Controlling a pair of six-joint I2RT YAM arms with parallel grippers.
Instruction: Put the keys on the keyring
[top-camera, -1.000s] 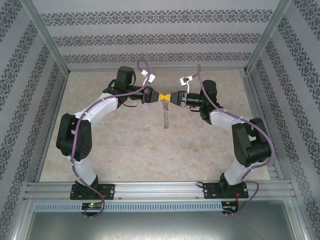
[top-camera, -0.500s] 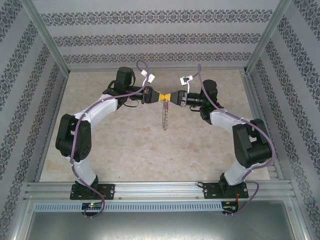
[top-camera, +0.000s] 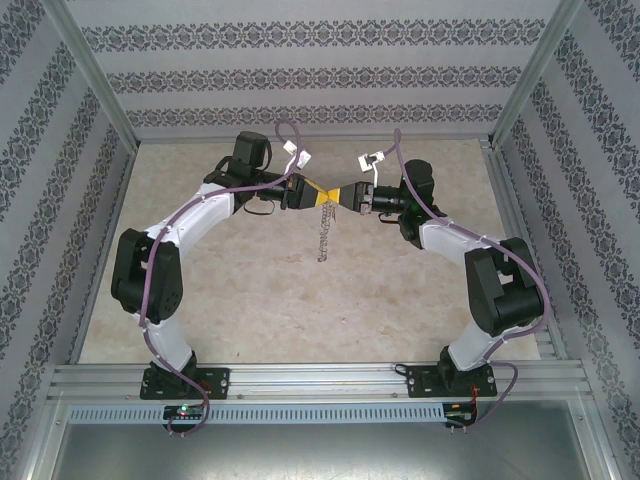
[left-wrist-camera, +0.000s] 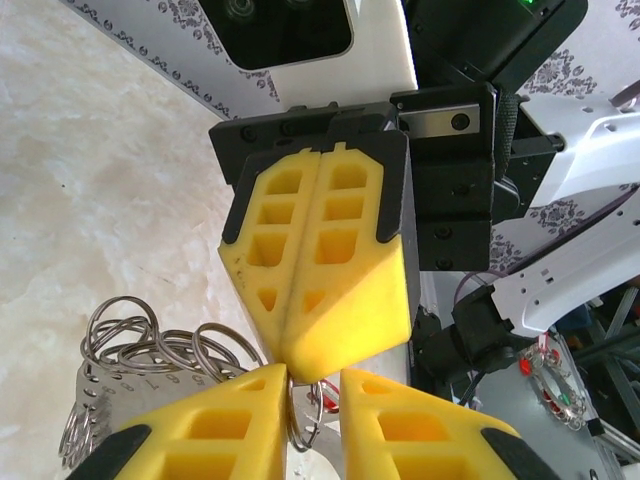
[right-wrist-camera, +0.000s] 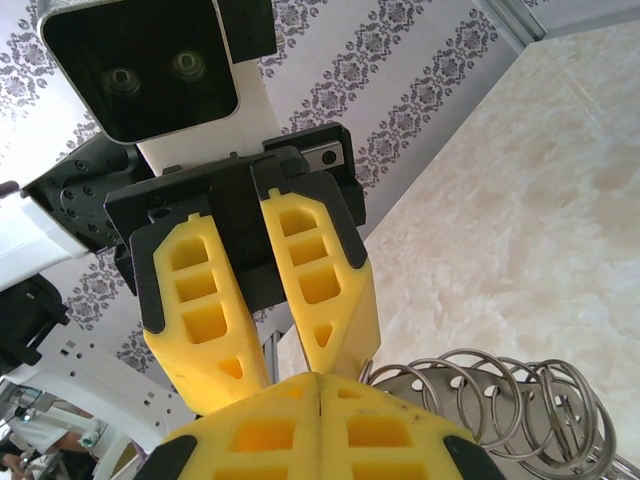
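Observation:
My two grippers meet tip to tip above the middle back of the table, the left gripper (top-camera: 318, 193) facing the right gripper (top-camera: 338, 196). The keyring (top-camera: 323, 235) hangs from that point as a string of grey rings and pieces. In the left wrist view my left gripper (left-wrist-camera: 312, 388) is open, and one ring (left-wrist-camera: 298, 420) rests against its left finger. The right gripper (left-wrist-camera: 303, 362) pokes in from above, shut, with the ring's top at its tip. A bit of the key's red head (left-wrist-camera: 330, 397) shows behind the ring. The bunched keyring (right-wrist-camera: 500, 400) lies beside my shut right gripper (right-wrist-camera: 318, 385).
The marble-patterned table top (top-camera: 250, 290) is bare around the hanging rings. Patterned walls (top-camera: 320, 80) close the back and sides, and a metal rail (top-camera: 320, 380) runs along the near edge by the arm bases.
Both grippers have hardly moved, staying together. The hanging string of rings has swung a little to the left.

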